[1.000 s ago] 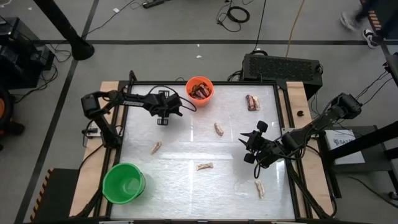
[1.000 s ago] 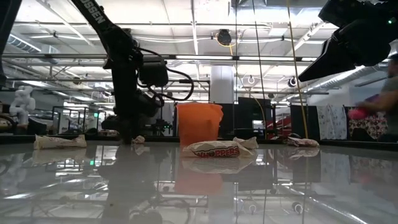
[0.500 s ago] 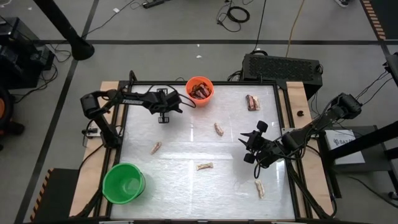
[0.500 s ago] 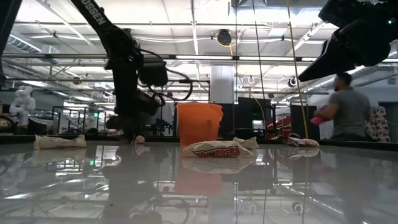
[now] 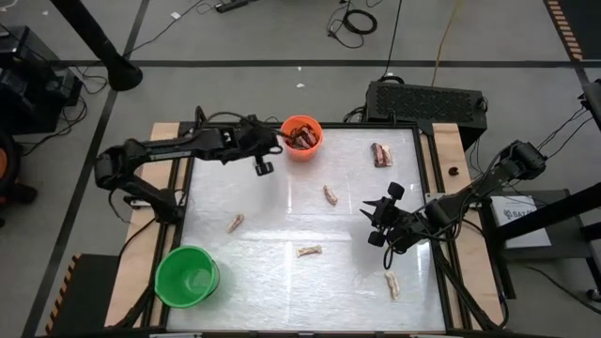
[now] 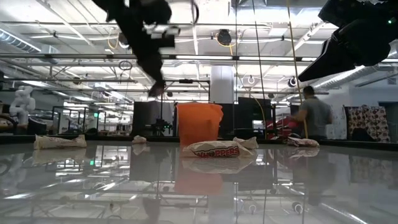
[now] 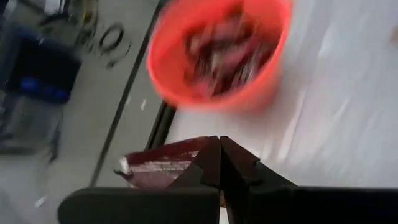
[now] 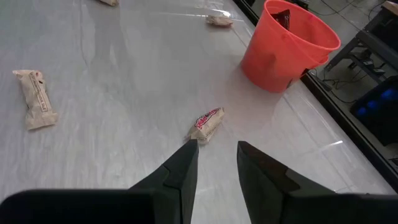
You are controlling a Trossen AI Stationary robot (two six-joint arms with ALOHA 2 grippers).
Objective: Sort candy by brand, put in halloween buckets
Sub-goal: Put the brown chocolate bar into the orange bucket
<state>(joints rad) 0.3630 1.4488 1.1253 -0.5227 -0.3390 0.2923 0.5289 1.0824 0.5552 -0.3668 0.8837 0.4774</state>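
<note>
A dark brown-red wrapped candy bar [image 7: 163,163] is clamped between the closed fingers of the left hand [image 5: 264,166], which is held above the white bench [image 5: 282,235] just beside the bright orange round plastic bucket [image 5: 301,137], at about eleven o'clock on the bench in the high view. In the low view this hand [image 6: 155,91] is seen raised clear of the surface, to the side of the orange bucket [image 6: 199,123]. The bucket [image 7: 217,53] is seen in the left wrist view to be filled with dark wrapped pieces.

The right hand [image 5: 382,218] is held at about three o'clock, its fingers [image 8: 177,169] parted narrowly with nothing between them. A pale cream-tan wrapped piece [image 8: 206,124] lies on the bench ahead of these fingers, apart from them.

The bright green round plastic bucket [image 5: 187,276] stands at about seven o'clock. Pale pieces are scattered across the bench: one near nine o'clock [image 5: 236,222], one near the centre [image 5: 330,194], one at six o'clock [image 5: 308,251] and one at five o'clock [image 5: 392,285]. A small cluster of dark wrapped pieces [image 5: 380,154] lies at about one o'clock.

A person [image 6: 313,118] is seen in the room beyond the bench.
</note>
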